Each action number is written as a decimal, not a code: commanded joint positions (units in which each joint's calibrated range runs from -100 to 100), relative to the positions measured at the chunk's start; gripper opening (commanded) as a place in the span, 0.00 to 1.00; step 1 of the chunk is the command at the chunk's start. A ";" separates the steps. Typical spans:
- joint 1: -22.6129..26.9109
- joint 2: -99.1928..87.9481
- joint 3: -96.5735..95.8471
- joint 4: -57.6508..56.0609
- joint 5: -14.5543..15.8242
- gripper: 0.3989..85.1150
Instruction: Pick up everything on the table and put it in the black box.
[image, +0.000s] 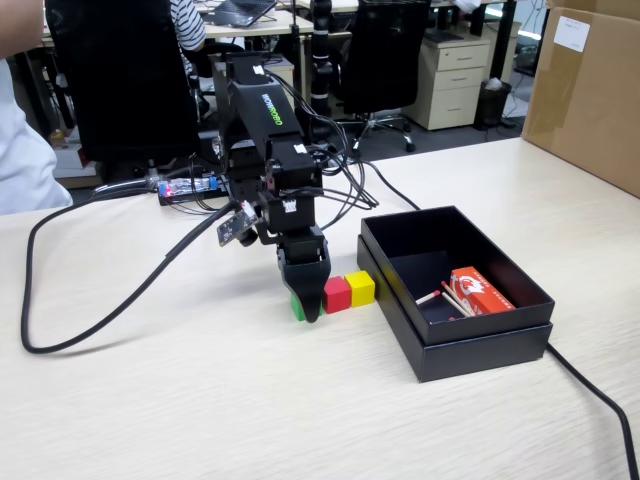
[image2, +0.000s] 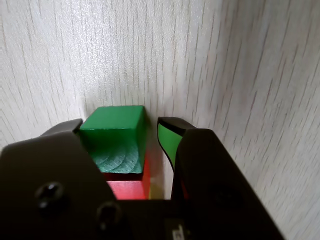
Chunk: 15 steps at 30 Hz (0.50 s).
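Gripper (image: 309, 308) down on the table (image: 200, 400) at frame centre in the fixed view; jaws apart around green cube (image2: 116, 137), left jaw touching, gap on the right in the wrist view; red cube (image: 337, 294) and yellow cube (image: 360, 287) in a row just right of it; black box (image: 500, 345) right of centre, holding matchbox (image: 480, 291) and matchsticks (image: 452, 298).

The green cube (image: 297, 307) sits between the jaws of the gripper (image2: 150, 132), a narrow gap left on the wrist view's right. The red cube (image: 337, 294) touches it, the yellow cube (image: 360, 287) follows, and the black box (image: 470, 350) wall stands just beyond. The box holds a matchbox (image: 480, 292) and matchsticks (image: 447, 297); its far floor lies bare. A black cable (image: 95, 290) crosses the open table (image: 200, 400) at left.
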 joint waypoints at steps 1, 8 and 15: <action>0.00 0.17 4.99 -0.42 0.54 0.15; -0.73 -4.19 5.17 -0.42 0.39 0.01; 0.34 -31.04 8.25 -2.93 -0.29 0.01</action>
